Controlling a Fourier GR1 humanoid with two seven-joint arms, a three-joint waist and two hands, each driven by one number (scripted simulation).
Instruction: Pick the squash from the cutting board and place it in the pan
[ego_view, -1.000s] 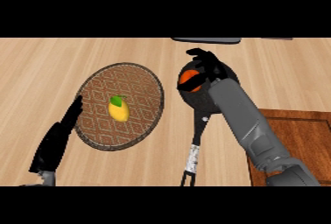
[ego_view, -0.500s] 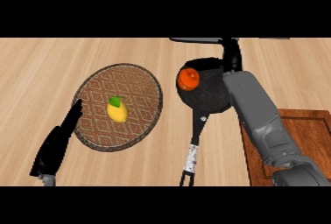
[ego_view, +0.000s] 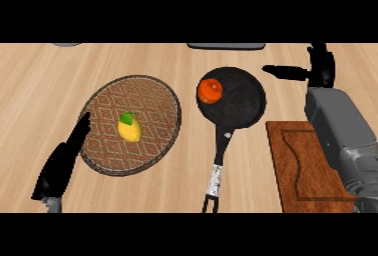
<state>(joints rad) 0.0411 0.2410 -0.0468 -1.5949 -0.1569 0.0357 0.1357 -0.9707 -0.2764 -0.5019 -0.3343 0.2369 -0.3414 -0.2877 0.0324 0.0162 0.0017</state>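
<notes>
The black pan (ego_view: 235, 100) lay on the counter (ego_view: 44, 75) toward its far edge, a little right of the middle, and the orange squash (ego_view: 211, 90) sat inside it against the pan's left rim; the pan's long handle (ego_view: 218, 165) ran back toward the near edge. Left of the pan lay a round woven plate (ego_view: 151, 100), and on it, near its middle, a yellow lemon (ego_view: 130, 129) with a green leaf; plate and pan rims were close but apart. The wooden cutting board (ego_view: 306, 167) lay at the near right corner of the counter, just right of the pan handle, with nothing visible on it.

The right hand (ego_view: 314, 67) was beyond the pan's right rim near the far edge, fingers straight and spread, thumb pointing left, holding nothing; half a second earlier its forearm had stood just beside the pan with the hand higher up, and a second earlier the hand had covered the squash over the pan; it had since drawn off to the right, clear of the pan. The left hand (ego_view: 63, 162) rested open at the plate's near left side, fingers straight, as before; the lemon and plate had not moved.

Bare counter lay open along the far left corner and between the plate and the near edge; two dark objects were cut off by the far edge.
</notes>
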